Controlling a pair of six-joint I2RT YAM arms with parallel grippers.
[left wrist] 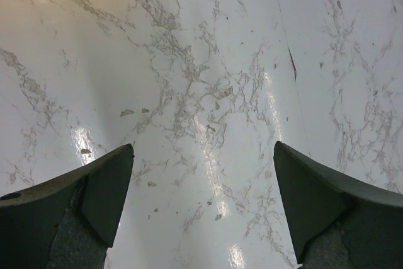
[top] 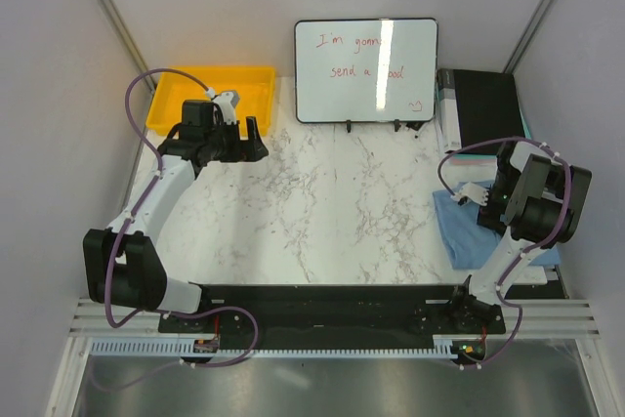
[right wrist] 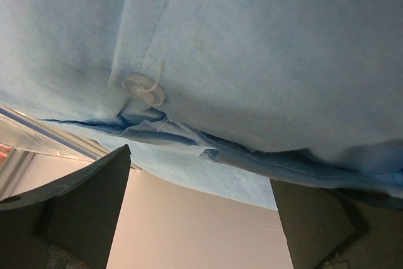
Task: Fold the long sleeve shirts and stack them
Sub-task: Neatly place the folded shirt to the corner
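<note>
Lying at the right edge of the marble table (top: pixel 332 202), the light blue shirt (top: pixel 457 229) is folded into a flat, roughly rectangular bundle, and the right arm hides part of it from above. The right gripper (right wrist: pixel 200 174) hangs just over that cloth with its fingers spread wide and nothing between them. In the right wrist view the shirt fills the upper part of the picture: a white button (right wrist: pixel 143 88) sits on a stitched strip, and layered hems run just beyond the fingertips. Whether the tips touch the cloth cannot be told. The left gripper (top: pixel 258 139) is well away on the far left, over bare marble just beside the yellow tray (top: pixel 176 109). Its fingers are also wide apart and hold nothing. A whiteboard (top: pixel 366 70) with red writing stands at the far edge of the table, and a black box (top: pixel 483 109) sits in the far right corner, beyond the shirt.
</note>
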